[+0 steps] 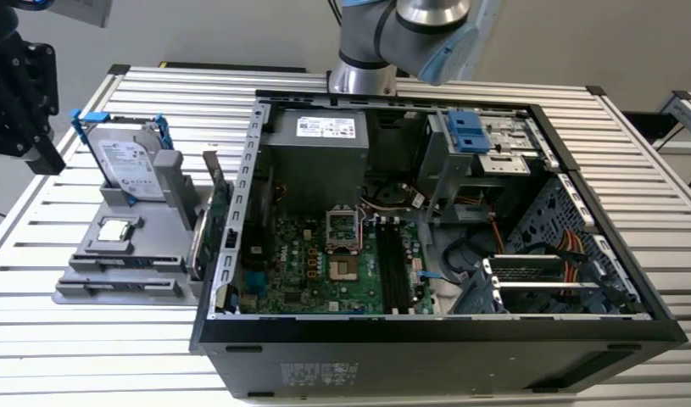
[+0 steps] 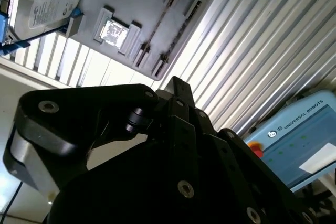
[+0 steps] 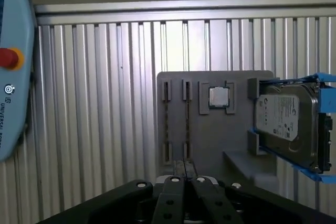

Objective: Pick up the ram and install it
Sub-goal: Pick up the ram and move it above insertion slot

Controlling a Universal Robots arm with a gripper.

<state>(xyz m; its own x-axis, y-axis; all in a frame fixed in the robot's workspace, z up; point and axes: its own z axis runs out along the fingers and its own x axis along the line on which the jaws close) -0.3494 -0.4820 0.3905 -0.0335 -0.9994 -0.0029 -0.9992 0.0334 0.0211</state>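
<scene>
end effector: gripper, fingers pressed together with nothing between them; clear of the holder, tips in line with one of its two narrow slots.
task item: ram, seated on edge in the slot next to the processor chip; untouched, not lifted.
neighbouring slot: second stick, same edge-on posture, parallel and just beside the ram.
reason for posture: held upright by the slot ends, leaving the long upper edge free for a pinch from above; a judgement, not an observation.
holder: grey fixture on the slatted table; carries both sticks, the chip in a square recess, and the hard drive standing in a blue bracket at one end.
reason for layout: one pocket per part, likely so that one can be taken without disturbing the others.
computer case: open on its side, just beside the fixture, toward the exterior view's right; motherboard facing up, which suits insertion straight down.
memory slots: long dark channels beside the processor socket; appear unoccupied.
task standing: pick-up not begun.
</scene>
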